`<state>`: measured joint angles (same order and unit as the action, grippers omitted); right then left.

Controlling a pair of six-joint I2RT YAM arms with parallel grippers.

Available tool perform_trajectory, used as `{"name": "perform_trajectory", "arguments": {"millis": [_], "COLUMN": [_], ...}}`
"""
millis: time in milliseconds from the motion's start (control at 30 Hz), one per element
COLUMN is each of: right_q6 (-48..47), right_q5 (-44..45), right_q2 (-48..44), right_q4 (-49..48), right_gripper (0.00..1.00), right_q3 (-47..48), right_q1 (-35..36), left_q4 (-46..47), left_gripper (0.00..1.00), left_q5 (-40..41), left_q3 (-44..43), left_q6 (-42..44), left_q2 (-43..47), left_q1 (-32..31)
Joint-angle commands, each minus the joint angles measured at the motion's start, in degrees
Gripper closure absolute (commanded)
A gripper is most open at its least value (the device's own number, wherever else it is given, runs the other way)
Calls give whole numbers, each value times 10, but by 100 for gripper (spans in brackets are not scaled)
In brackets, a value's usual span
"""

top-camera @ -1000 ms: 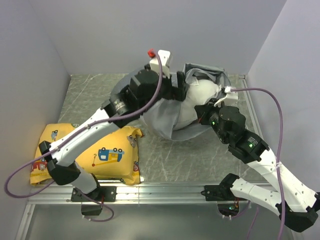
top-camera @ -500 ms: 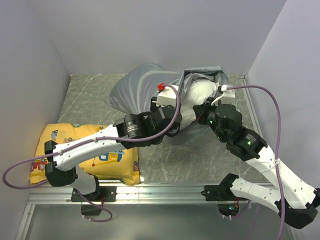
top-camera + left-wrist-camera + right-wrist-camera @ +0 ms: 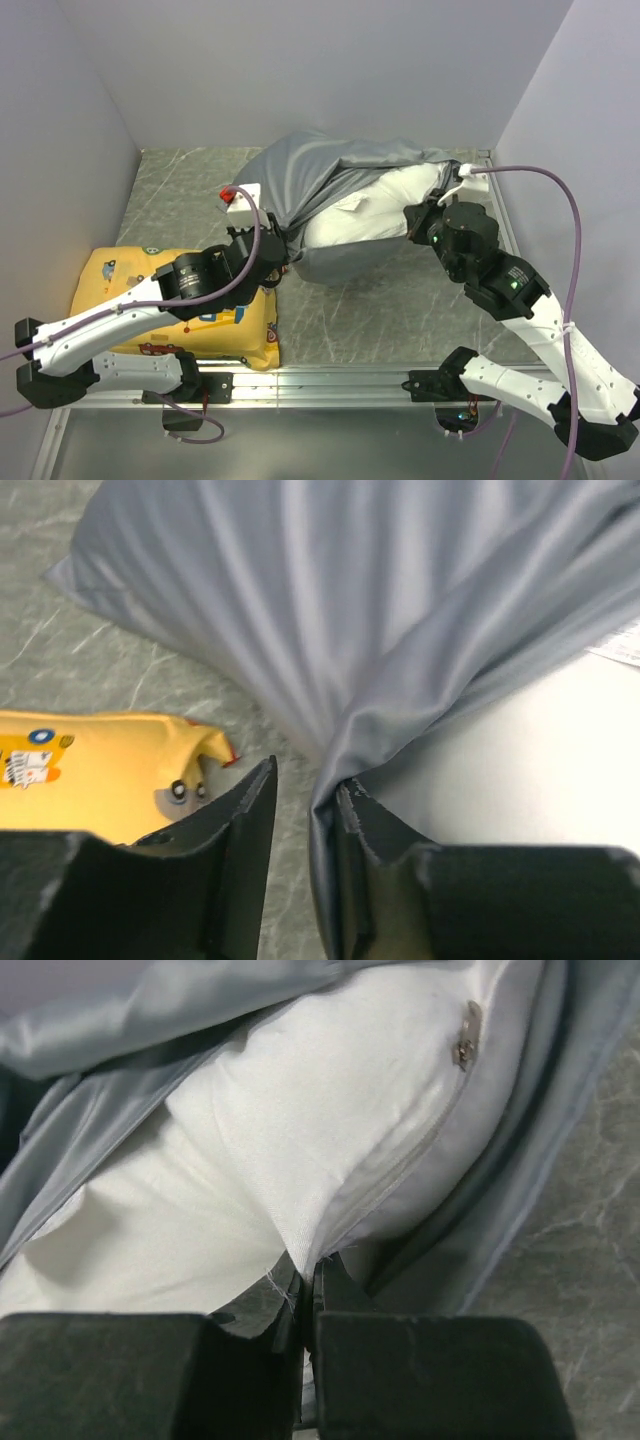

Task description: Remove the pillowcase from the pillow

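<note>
Where: the pillowcase lies over the pillow on the far half of the tabletop, with white showing on the near and right side.
Handling: the case is thin, limp and slick-looking, and I judge it will slide and bunch rather than lift as a sheet. The pillow is plump and light and will give under a pinch.
Where to hold: a gathered fold of the case at its left end, and the pillow by its zipped seam.
Axis: the bundle's long axis runs left to right, the case mouth facing right.
Left end effector: narrow, with a grey fold between the fingers. I cannot tell whether it is pinched firmly.
Right end effector: closed on the pillow's white seam.
</note>
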<state>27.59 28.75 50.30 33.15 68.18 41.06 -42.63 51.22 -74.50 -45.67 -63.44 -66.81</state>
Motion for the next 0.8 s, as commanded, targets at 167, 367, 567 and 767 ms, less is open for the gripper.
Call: {"name": "perform_trajectory", "arguments": {"millis": [167,367,567,767], "right_q6": [-16,-7,3,4], "right_q5": [-86,-107,-112,-103], "right_q2": [24,48,74,82], "right_q4": [3,3,-4,-5], "right_gripper": [100,100,100,100], "right_q3": [109,140,144,154], "right_q1": [-68,-68,-51,-49], "left_q4": [137,308,403,369], "left_gripper": [70,52,37,39], "left_q5": [-170,-299,-321,-288], "left_q3": [166,241,242,238], "left_q6": [21,75,101,76], "left_q2": [58,70,36,-17], "left_q1": [56,28,-35,-50]}}
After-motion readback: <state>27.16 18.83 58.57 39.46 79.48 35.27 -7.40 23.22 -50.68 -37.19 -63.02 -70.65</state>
